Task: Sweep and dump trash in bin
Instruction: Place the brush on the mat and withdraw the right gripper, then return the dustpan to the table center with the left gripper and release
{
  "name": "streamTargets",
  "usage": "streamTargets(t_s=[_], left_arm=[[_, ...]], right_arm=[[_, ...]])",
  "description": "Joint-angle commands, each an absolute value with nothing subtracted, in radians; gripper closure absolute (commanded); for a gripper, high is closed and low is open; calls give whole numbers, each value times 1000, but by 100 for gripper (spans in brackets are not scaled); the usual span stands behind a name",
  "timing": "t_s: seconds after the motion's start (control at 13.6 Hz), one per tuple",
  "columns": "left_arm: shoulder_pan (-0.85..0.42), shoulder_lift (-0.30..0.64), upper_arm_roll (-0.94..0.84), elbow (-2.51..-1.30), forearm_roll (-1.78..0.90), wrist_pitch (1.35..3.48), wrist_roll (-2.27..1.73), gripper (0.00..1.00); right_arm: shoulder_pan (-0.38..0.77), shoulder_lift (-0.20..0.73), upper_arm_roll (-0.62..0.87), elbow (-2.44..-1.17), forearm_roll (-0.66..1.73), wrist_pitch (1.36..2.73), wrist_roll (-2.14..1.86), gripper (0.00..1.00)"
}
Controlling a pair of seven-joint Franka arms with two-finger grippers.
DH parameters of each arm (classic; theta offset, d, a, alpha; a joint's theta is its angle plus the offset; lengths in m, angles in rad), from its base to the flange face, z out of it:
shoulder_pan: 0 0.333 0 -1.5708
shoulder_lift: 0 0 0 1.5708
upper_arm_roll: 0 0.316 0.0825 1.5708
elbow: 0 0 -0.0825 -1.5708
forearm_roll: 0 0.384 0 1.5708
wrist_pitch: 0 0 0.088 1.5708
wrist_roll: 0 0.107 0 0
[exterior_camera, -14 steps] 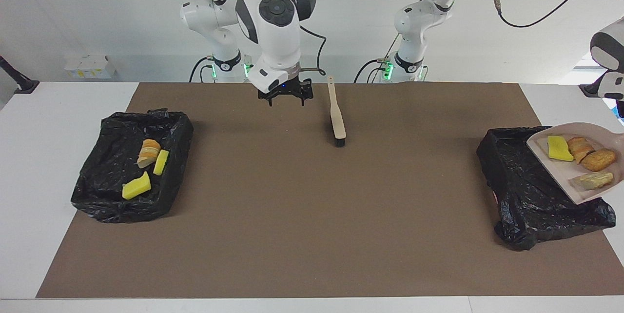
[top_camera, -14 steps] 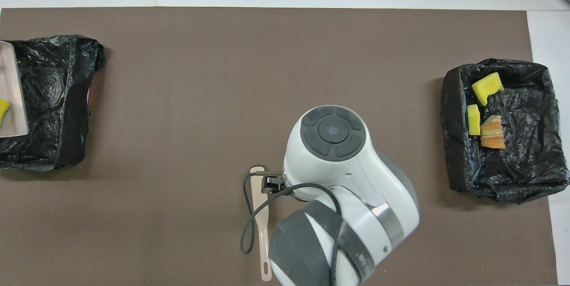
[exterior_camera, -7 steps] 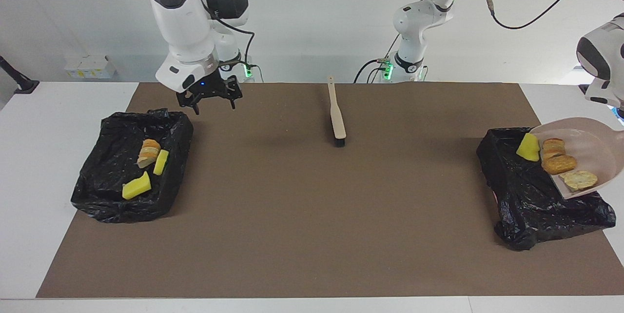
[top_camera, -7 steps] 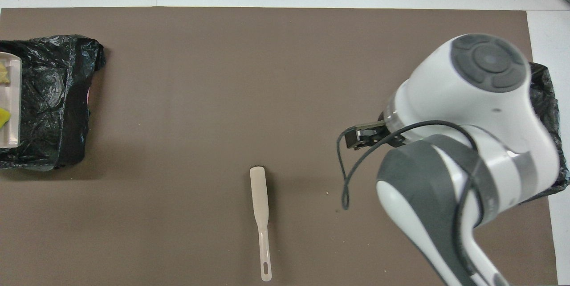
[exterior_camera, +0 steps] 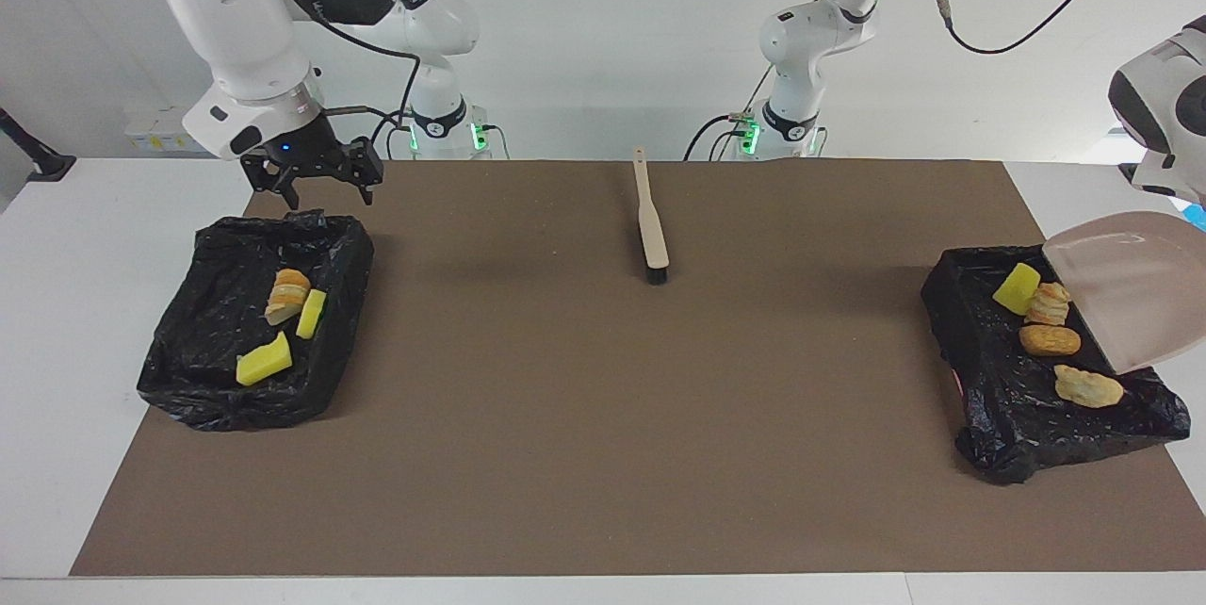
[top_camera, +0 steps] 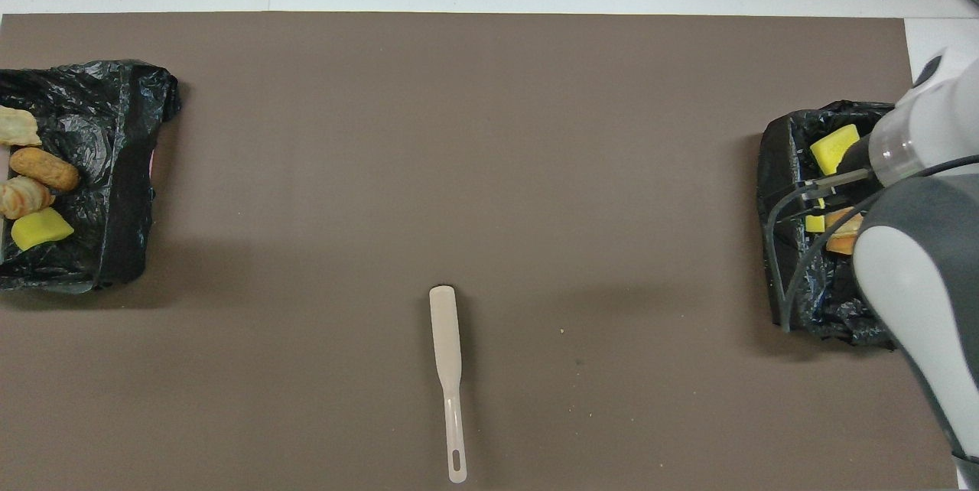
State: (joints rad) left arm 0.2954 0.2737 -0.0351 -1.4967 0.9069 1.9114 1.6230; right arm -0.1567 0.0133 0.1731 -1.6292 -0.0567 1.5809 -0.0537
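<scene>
A beige dustpan [exterior_camera: 1131, 289] hangs steeply tilted over the black-lined bin [exterior_camera: 999, 435] at the left arm's end, empty. My left gripper is shut on its handle, cut off by the view's edge. Trash lies in that bin: a yellow wedge [exterior_camera: 1018, 288] and pastry pieces [exterior_camera: 1049, 339], also seen from overhead as a yellow wedge [top_camera: 40, 227] and pastry pieces [top_camera: 44, 168]. My right gripper [exterior_camera: 325, 195] stands open in the air over the rim of the other bin [exterior_camera: 217, 341], holding nothing.
The other bin holds two yellow wedges [exterior_camera: 264, 360] and a bread piece [exterior_camera: 287, 294]. A beige brush [exterior_camera: 650, 219] lies on the brown mat [exterior_camera: 603, 416] near the robots, between the two bins, handle toward them.
The dustpan tipped further and its several pieces slid into the bin under it. The right arm swung from beside the brush to over the bin at its own end.
</scene>
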Motion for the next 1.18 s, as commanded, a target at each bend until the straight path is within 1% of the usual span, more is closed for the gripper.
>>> streamTargets(t_s=[0.0, 0.15, 0.29, 0.59, 0.96, 1.1], left_arm=[[264, 209, -26, -1554, 957, 1902, 1589, 100], [247, 201, -28, -1559, 1029, 1893, 1548, 100], [236, 195, -26, -1557, 1043, 1888, 1533, 100], [164, 187, -37, -1557, 991, 1813, 1461, 100], [130, 186, -38, -1566, 611, 1784, 1382, 100], [72, 181, -35, -1594, 505, 1767, 1318, 100]], right_arm=[[-164, -18, 181, -1661, -19, 1578, -11, 0], [-166, -18, 179, -1661, 6, 1577, -11, 0], [-163, -23, 178, -1670, 17, 1578, -11, 0], [-156, -26, 178, -1674, 17, 1589, -15, 0], [-163, -26, 178, -1674, 15, 1588, -17, 0], [-161, -26, 178, -1674, 15, 1588, -17, 0]])
